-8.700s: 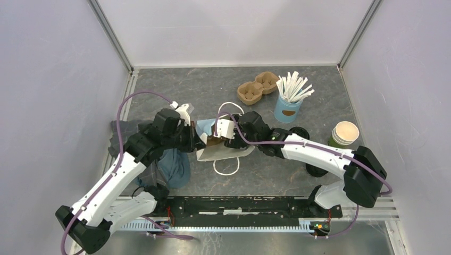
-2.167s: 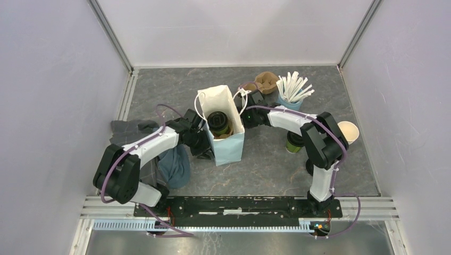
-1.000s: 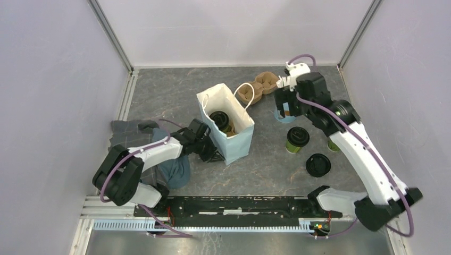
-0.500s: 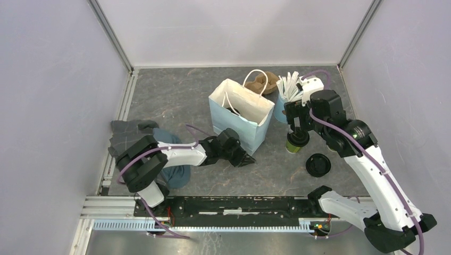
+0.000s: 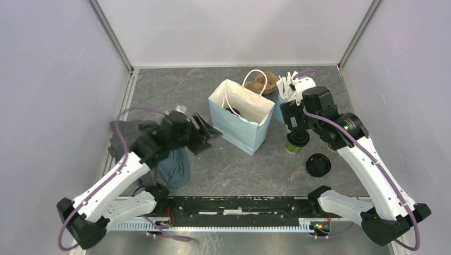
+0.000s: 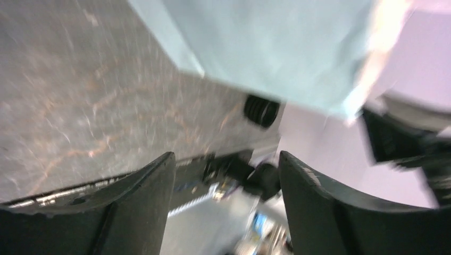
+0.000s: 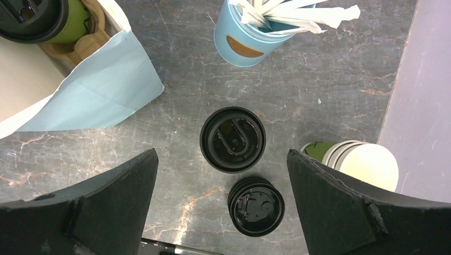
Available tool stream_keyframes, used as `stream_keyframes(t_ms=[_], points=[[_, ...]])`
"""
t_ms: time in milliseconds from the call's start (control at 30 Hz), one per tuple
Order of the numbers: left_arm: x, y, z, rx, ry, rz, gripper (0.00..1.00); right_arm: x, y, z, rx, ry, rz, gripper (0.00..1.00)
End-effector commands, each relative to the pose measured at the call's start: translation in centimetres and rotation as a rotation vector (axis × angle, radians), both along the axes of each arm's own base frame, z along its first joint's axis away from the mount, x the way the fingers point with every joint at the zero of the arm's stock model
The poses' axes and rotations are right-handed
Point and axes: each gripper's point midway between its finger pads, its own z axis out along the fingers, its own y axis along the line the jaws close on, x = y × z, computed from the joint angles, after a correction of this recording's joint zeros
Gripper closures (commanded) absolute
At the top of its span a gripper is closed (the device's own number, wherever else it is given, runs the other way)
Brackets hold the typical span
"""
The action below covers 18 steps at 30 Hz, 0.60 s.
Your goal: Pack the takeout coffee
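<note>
**Coffee waits outside the bag.** The coffee (image 7: 232, 139), lid on, stands upright on the table (image 7: 330, 90), outside the bag (image 7: 95, 79). It sits directly beneath the right gripper (image 7: 222, 152), whose jaws are spread wide to either side of it and hold nothing. A stack of loose lids (image 7: 256, 206) sits just beside the coffee. A stack of unlidded green cups (image 7: 367, 164) and a blue cup of white sticks (image 7: 250, 37) stand near. Inside the bag, another lidded cup (image 7: 32, 18) rests in a cardboard carrier (image 7: 80, 45). Left of the bag, the left gripper (image 5: 207, 129) hangs with jaws apart and empty.
</note>
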Motion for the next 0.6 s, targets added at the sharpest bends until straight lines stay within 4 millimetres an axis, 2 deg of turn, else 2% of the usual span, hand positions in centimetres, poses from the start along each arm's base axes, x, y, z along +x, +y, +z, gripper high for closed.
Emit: stream_keyframes(t_ms=[0, 67, 100, 167, 233, 333, 467, 567], points=[[3.1, 4.7, 5.1, 0.162, -0.129, -0.034, 0.20, 0.4, -1.1, 2.1, -0.032, -0.056, -0.029, 0.02], [5.6, 5.7, 6.1, 0.297, -0.156, -0.066, 0.19, 0.6, -1.9, 1.4, -0.052, -0.043, -0.084, 0.02], [7.5, 6.4, 8.3, 0.368, -0.214, -0.067, 0.19, 0.6, -2.4, 0.9, -0.062, -0.027, -0.117, 0.02], [10.5, 7.9, 9.5, 0.506, -0.234, -0.083, 0.19, 0.9, -3.0, -0.5, -0.057, 0.018, -0.148, 0.02], [13.6, 9.0, 11.2, 0.563, -0.275, -0.086, 0.19, 1.0, -3.0, -2.5, -0.023, 0.093, -0.150, 0.02], [17.3, 9.6, 13.5, 0.553, -0.371, -0.079, 0.19, 0.9, -3.9, -5.9, 0.026, 0.245, -0.170, 0.02], [19.6, 8.8, 14.4, 0.494, -0.435, -0.101, 0.19, 0.0, -3.7, -9.7, 0.065, 0.398, -0.132, 0.03], [20.2, 8.3, 14.4, 0.471, -0.455, -0.114, 0.19, 0.1, -3.9, -11.0, 0.054, 0.435, -0.133, 0.07]])
